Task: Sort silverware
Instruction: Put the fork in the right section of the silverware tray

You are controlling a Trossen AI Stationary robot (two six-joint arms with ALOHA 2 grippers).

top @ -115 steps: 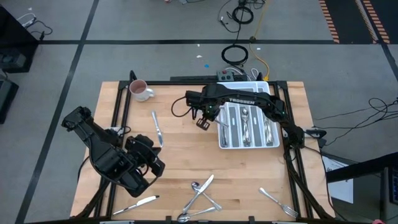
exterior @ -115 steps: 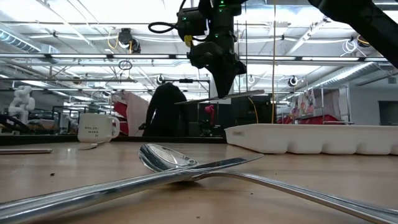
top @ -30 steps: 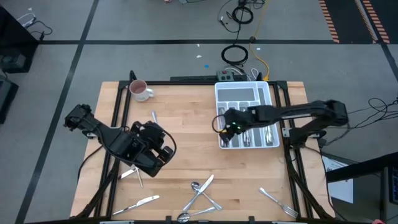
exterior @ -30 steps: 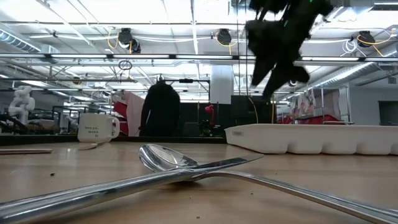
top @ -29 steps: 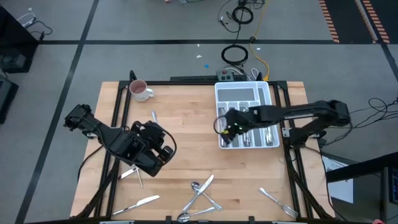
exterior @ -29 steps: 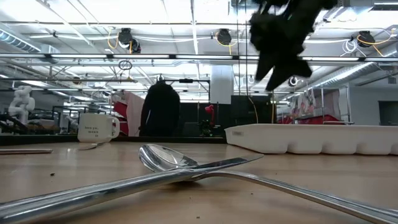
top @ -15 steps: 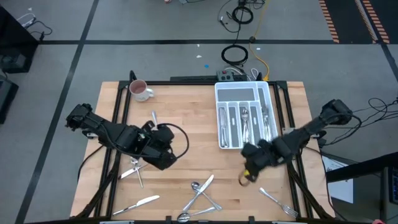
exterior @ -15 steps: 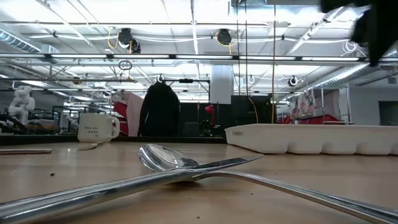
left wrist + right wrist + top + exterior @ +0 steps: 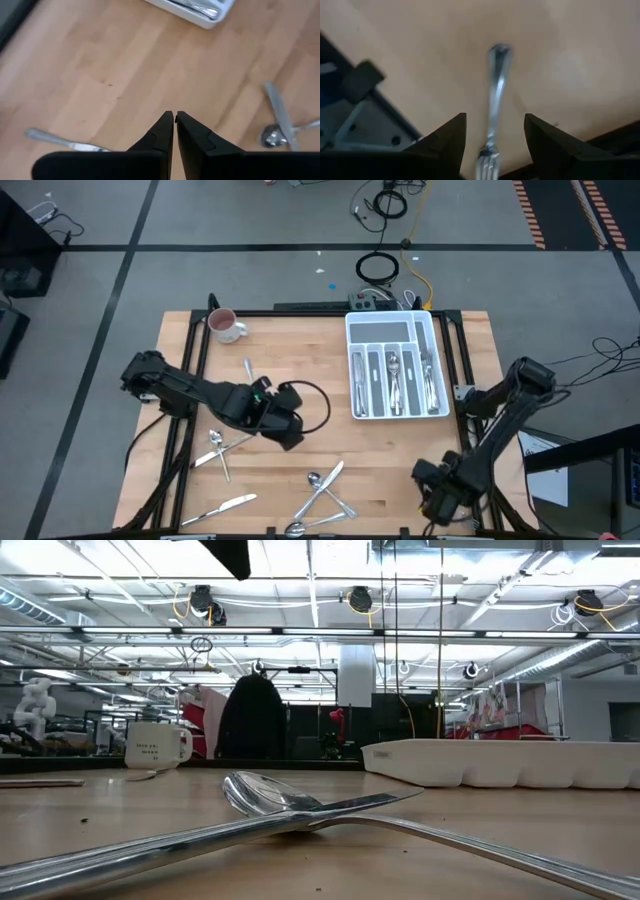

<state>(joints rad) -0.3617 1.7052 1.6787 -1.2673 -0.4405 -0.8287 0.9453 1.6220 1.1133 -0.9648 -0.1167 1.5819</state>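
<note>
Right hand point(image 9: 437, 495) swings from the tray point(image 9: 352, 350) down to the near-corner fork point(image 9: 492, 105), fingers apart astride it, next pick; left hand point(image 9: 173, 120) closed, empty.

Slim shiny silver-coloured metal silverware point(image 9: 323, 492) lies flat: several pieces lengthwise in tray slots, others scattered on the wooden tabletop, three crossed near the front edge.

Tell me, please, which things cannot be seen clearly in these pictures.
- Fork, right wrist view: blurred; the prongs run off the picture's edge between the open right gripper.
- The same fork, high view: hidden under the right gripper.
- Tray, low view: its wall hides the contents.
- Left gripper, left wrist view: shut, empty.
</note>
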